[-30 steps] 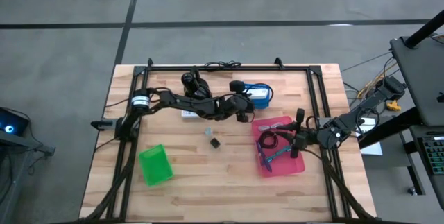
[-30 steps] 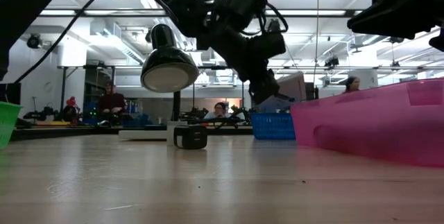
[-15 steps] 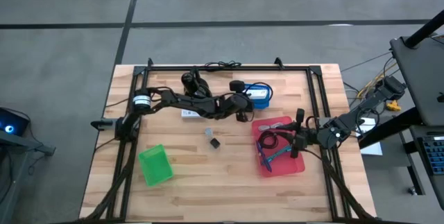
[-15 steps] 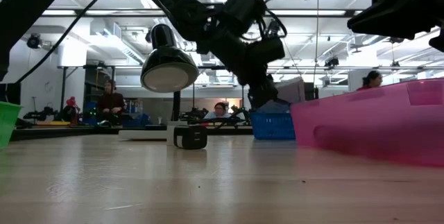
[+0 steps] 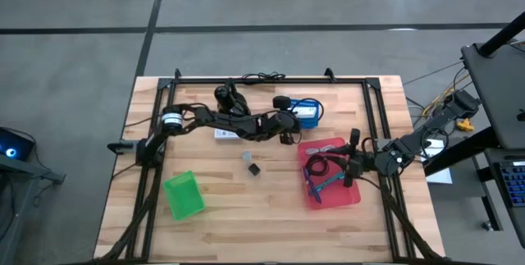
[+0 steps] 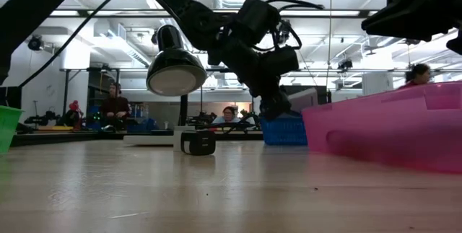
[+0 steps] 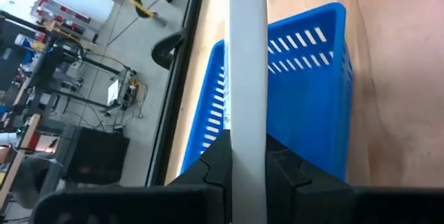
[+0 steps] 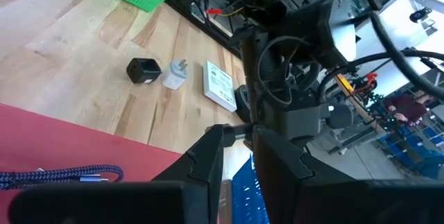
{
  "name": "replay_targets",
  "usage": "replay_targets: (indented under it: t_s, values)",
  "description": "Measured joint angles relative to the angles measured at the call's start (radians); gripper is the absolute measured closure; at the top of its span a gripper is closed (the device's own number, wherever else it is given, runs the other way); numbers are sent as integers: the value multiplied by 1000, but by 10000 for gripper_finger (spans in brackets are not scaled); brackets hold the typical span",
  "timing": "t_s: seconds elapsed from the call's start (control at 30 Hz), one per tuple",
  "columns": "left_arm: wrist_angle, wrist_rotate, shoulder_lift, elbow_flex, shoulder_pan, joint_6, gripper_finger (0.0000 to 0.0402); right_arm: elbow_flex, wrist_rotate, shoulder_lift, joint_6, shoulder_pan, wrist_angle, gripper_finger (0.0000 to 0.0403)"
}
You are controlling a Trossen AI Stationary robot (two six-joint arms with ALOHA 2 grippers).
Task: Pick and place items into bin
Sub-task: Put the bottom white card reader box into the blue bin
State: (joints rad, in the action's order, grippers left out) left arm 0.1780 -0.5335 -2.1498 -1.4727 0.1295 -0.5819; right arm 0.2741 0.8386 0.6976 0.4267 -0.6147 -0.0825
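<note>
My left gripper [image 5: 290, 128] reaches across the table's far middle and is shut on a slim white item [image 7: 248, 64]. The item hangs over the blue basket [image 5: 309, 111], which also shows in the low view [image 6: 283, 130]. My right gripper [image 5: 350, 165] waits above the pink bin [image 5: 330, 175], its fingers [image 8: 208, 156] a narrow gap apart and holding nothing. A small dark block [image 5: 255, 169], a silver piece [image 5: 245, 157] and a white card [image 5: 225, 134] lie flat on the wood. A black coiled cable [image 5: 316, 166] and slim tools [image 5: 325, 185] lie in the pink bin. My left gripper pinches the near end of the white item [image 7: 248, 130] between its two fingers [image 7: 216, 163]. The item runs on past the fingertips along the line they point. The fingers slant downward toward the table's right. The item is lifted clear, its far end above the blue basket.
A large black rounded lamp-like object [image 5: 225, 97] stands at the far side behind my left arm. A green basket [image 5: 182, 195] sits near the left front. A black frame [image 5: 271, 79] borders the table. Bare wood lies in the near middle.
My left gripper has sunk a little toward the blue basket, still shut on the white item, which has come lower with it.
</note>
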Motion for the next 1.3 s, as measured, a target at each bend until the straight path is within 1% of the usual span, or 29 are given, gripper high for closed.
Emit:
replay_targets:
  t_s: [0.37, 0.53, 0.63, 0.77, 0.87, 1.3]
  values:
    - [-3, -1, -5, -10, 7, 0, 372, 0, 0, 0, 0, 0, 0, 335]
    - [-2, -57, -5, -10, 7, 0, 372, 0, 0, 0, 0, 0, 0, 335]
    - [0, -60, -5, -10, 8, 0, 372, 0, 0, 0, 0, 0, 0, 335]
    - [7, -55, -5, -10, 8, 1, 372, 0, 0, 0, 1, 0, 0, 335]
    - [41, -24, -5, -8, 8, 1, 372, 0, 0, 0, 1, 0, 0, 335]
    - [48, -23, -5, 8, 16, 0, 372, 0, 0, 0, 5, 0, 0, 335]
